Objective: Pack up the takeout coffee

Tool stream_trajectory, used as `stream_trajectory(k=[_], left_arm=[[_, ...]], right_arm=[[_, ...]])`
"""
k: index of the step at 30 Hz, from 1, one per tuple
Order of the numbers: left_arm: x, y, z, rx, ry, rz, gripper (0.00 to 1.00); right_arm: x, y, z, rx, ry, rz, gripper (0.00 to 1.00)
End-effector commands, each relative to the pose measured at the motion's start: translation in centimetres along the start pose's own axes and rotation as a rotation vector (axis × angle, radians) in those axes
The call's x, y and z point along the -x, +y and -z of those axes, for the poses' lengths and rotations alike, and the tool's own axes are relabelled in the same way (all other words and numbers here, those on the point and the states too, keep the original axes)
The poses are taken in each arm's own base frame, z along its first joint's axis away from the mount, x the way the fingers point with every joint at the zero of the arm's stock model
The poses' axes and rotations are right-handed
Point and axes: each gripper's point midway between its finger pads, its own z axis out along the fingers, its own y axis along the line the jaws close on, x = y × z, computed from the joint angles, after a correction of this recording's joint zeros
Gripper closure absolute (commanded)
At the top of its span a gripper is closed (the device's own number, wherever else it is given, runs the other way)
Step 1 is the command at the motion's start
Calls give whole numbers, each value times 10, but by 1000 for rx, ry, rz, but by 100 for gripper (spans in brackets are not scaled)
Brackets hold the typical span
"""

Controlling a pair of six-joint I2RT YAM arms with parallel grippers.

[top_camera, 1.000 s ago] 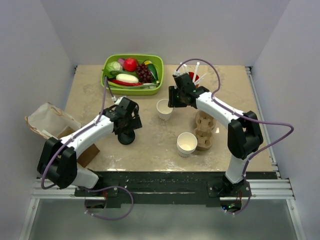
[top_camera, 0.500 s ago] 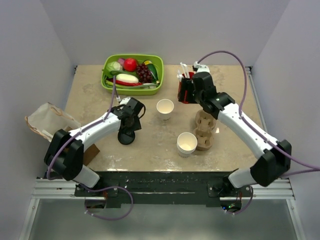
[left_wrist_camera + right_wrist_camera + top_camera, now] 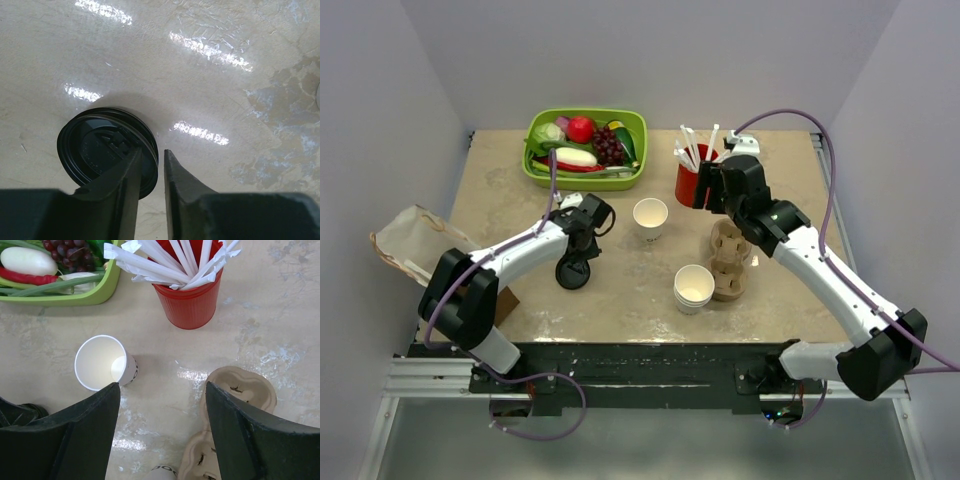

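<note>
Text: small dark print low on the side of the single white cup (image 3: 102, 362), too small to read. More print on a cup edge at the bottom of the right wrist view, also unreadable. Raised marks on the top black lid (image 3: 90, 145), can't make them out. No brand legible anywhere.

Counts:
- 1 single white cup, open-topped and upright on the table (image 3: 500, 200), between the two arms. It is near the green tray (image 3: 585, 178) and apart from the carrier.
- 1 small stack of black lids, on the table to the cup's left, not on the cup.
- 1 stack of white cups (image 3: 693, 285), just beside the cardboard carrier (image 3: 728, 258). Number in the stack not clear.
- 1 carrier, pockets unfilled where visible.
- 1 red cup (image 3: 190, 305) full of white wrapped straws (image 3: 165, 260).
- 1 green tray of vegetables and fruit.
- 1 paper bag (image 3: 415, 240) at the left edge.

Left gripper (image 3: 153, 155): down at the lids, jaws nearly together and straddling the stack's right rim, one finger over the stack and one outside it. Can't tell if the rim is actually pinched.

Right gripper (image 3: 162, 387): jaws wide apart, holding nothing, above the table between the single cup and the carrier.
</note>
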Motion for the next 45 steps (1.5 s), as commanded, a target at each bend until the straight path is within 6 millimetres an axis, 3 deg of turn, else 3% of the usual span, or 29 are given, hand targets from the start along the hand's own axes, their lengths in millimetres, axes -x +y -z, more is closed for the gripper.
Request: stream_trajectory(k=[1, 13, 18, 28, 35, 38, 41, 43, 45], left_arm=[[16, -12, 4, -20, -49, 44, 76], [11, -9, -1, -1, -34, 44, 85], [11, -12, 2, -14, -30, 47, 100], [18, -4, 27, -56, -61, 63, 100], [34, -4, 56, -164, -143, 32, 100], [40, -5, 71, -213, -173, 10, 100], [48, -9, 87, -276, -214, -24, 100], [54, -26, 100, -406, -263, -124, 100], [60, -49, 130, -597, -335, -239, 100]], right_arm=[[9, -5, 6, -21, -37, 9, 28], [7, -5, 4, -27, -27, 18, 27], [7, -6, 4, -28, -29, 21, 27], [6, 2, 5, 18, -22, 38, 27], [6, 33, 13, 211, -18, 79, 27], [2, 56, 19, 354, -7, 115, 26], [-11, 95, 36, 622, 24, 170, 26], [-9, 114, 46, 742, 25, 142, 25], [0, 118, 38, 709, 42, 78, 23]])
